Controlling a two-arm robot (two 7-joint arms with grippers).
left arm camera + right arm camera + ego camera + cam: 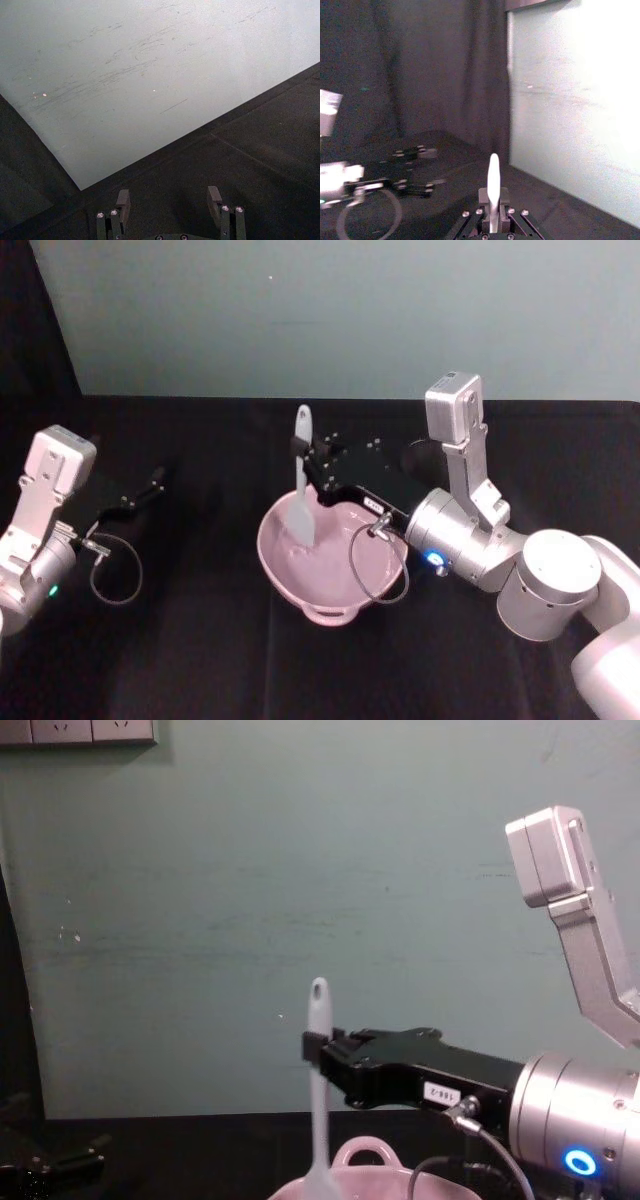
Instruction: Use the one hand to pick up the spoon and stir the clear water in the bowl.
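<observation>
The black desk (200, 660) spans the lower half of the head view. The pink bowl (320, 585) sits on it at frame centre, its loop handle at the lower edge of the rim.

The right gripper (302, 452) reaches in from the right, above the bowl's upper rim, with its jaws clamped narrow on the spoon handle. The left gripper (155, 480) rests at the left of the frame, well apart from the bowl, with its jaws spread wide and holding nothing (see left wrist view).

The spoon (301, 490) stands upright with its blade down inside the bowl and the oval hole at the top.
</observation>
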